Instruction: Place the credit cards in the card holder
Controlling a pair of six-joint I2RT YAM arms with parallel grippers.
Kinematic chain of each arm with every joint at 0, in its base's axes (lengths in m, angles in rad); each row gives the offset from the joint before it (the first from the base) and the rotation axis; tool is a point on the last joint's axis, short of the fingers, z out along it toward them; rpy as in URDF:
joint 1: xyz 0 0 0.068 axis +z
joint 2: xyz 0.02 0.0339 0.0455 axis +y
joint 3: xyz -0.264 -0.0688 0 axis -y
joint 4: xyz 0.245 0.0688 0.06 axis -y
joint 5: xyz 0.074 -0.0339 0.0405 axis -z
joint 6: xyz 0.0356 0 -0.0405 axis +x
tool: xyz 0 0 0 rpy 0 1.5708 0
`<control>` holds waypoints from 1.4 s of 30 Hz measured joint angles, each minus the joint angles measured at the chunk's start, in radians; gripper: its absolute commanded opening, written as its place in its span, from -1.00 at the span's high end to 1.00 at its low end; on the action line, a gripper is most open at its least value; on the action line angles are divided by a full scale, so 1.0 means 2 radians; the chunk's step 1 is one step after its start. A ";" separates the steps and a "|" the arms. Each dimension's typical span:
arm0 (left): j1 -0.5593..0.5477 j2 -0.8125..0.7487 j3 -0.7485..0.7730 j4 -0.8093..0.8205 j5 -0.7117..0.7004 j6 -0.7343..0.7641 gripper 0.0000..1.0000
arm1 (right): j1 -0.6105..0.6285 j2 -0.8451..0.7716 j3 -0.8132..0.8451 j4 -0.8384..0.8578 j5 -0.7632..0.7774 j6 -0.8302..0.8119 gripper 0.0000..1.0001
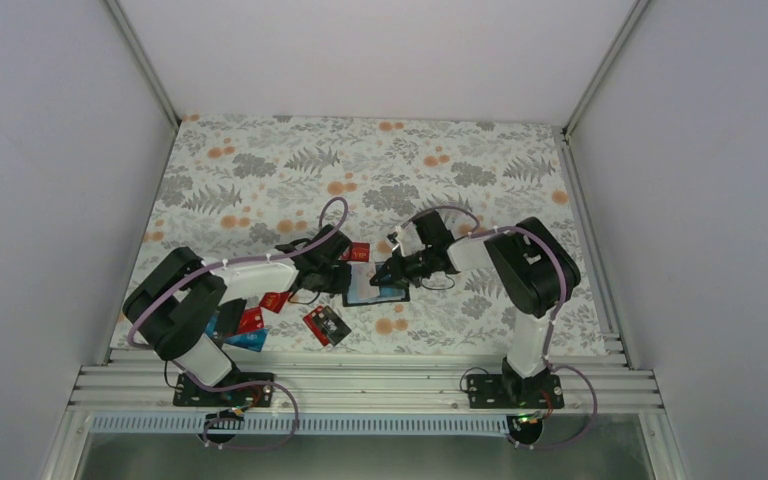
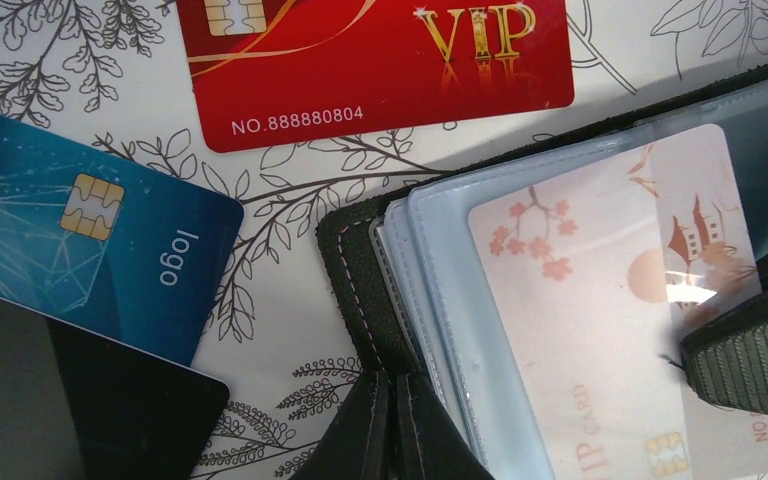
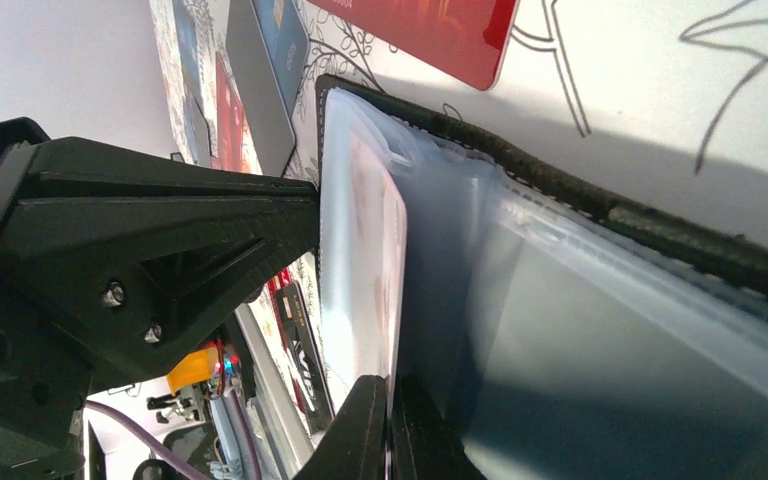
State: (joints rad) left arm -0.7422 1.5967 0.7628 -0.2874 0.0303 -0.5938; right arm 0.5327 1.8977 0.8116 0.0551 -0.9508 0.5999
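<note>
Black card holder (image 2: 345, 270) pinched by left claw; pale card (image 2: 580, 330) pinched by right claw, part hidden in sleeve.

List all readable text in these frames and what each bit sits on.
"VIP": gold letters on the glossy red plastic card.
"NO.888880804": white print on the same red card.
"logo": white, on the blue plastic chip card.
"IP CARD" and "NO", both cut off: on the pale pink plastic card in the black folding card holder.
Top and right wrist views: most card print too small or blurred to read.
</note>
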 measured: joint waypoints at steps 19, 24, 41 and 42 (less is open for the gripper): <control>0.000 0.003 -0.001 0.013 0.000 -0.001 0.92 | 0.006 -0.034 0.019 -0.097 0.038 -0.048 -0.20; 0.000 0.000 -0.006 0.021 0.000 -0.001 0.92 | 0.010 -0.051 0.033 -0.142 0.063 -0.066 -0.42; 0.000 0.000 -0.008 0.023 0.002 -0.001 0.93 | 0.032 -0.106 0.065 -0.269 0.278 -0.099 0.37; 0.000 0.000 -0.008 0.023 0.002 -0.001 0.93 | 0.036 -0.106 0.068 -0.270 0.284 -0.097 0.44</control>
State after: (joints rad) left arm -0.7422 1.5963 0.7475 -0.2405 0.0349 -0.5949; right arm 0.6052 1.6863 0.9466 -0.4858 -0.3828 0.4061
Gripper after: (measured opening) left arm 0.039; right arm 0.363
